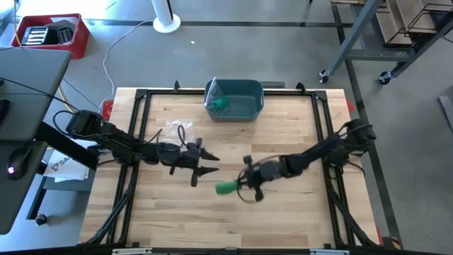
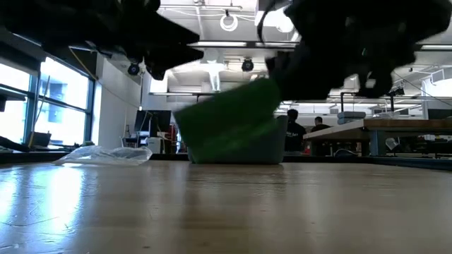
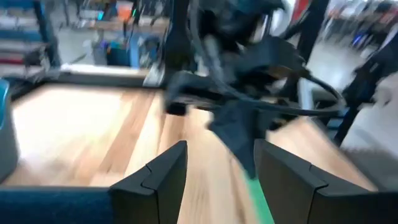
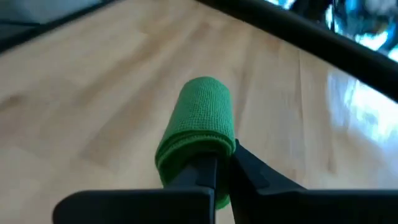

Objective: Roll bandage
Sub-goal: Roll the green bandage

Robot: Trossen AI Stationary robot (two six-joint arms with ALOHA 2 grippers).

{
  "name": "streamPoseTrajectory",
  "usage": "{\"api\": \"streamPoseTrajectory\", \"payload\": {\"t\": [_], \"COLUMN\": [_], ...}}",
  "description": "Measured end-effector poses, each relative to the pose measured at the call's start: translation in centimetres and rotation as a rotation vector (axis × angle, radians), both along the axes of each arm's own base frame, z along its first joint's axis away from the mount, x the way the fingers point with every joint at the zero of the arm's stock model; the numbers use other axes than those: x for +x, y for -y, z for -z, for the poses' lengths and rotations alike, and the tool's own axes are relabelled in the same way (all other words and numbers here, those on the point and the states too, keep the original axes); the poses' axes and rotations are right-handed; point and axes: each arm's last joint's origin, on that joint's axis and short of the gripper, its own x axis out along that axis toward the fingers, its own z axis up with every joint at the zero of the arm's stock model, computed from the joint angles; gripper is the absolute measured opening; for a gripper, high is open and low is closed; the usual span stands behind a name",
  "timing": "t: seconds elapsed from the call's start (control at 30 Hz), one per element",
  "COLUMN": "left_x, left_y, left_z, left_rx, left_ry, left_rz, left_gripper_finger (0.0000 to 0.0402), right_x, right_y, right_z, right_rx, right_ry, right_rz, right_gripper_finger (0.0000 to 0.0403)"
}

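Now the step in hand looks like the close of the roll: the right gripper (image 4: pixel 219 163) has its fingers pinched shut on the end of the bandage (image 4: pixel 198 127), which sticks straight out ahead of them as a finished-looking cylinder. To do this well, I would keep that pinch firm so the outer lap cannot spring loose, and carry the roll level, since a tilt could let the core slide out endways. Setting it down on its side, lap underneath, would likely keep it wound.

Taking the blue bin (image 1: pixel 235 99) as landmark: the bandage (image 1: pixel 226 187) is well clear of it, toward the front of the table (image 1: pixel 297 219) and about in line with the bin. From the low view it seems lifted off the wood, though I cannot be sure. The left gripper (image 1: pixel 207 164) lies between bin and roll, a little to the left, fingers spread apart and holding nothing; it points at the roll without touching it.

The bandage is bright green, a soft woven crepe with a fine ribbed surface, wound snug into several visible layers. Its near end looks slightly squashed by the pinch. More green stuff (image 1: pixel 221 105) lies in the bin.
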Motion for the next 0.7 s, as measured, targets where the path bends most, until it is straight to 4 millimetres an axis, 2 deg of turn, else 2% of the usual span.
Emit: {"api": "streamPoseTrajectory", "payload": {"t": [0.2, 0.3, 0.57, 0.7], "left_x": [0.7, 0.8, 0.7, 0.6], "left_y": [0.2, 0.0, -0.8, -0.9], "left_z": [-0.1, -0.2, 0.7, 1.0], "left_rx": [0.038, 0.044, 0.054, 0.072], "left_ry": [-0.094, -0.101, -0.197, -0.223], "left_rz": [-0.047, -0.057, -0.120, -0.121], "left_gripper_finger": [0.0177, 0.0177, 0.0176, 0.0176], "right_x": [0.1, 0.5, 0.7, 0.7], "right_y": [5.8, 7.5, 8.9, 9.0], "right_z": [3.6, 4.7, 5.6, 5.6], "right_rx": [0.235, 0.259, -0.020, -0.028], "right_ry": [-0.107, -0.141, -0.106, -0.106], "right_rz": [0.077, 0.073, 0.068, 0.087], "right_gripper_finger": [0.0006, 0.0007, 0.0007, 0.0007]}}
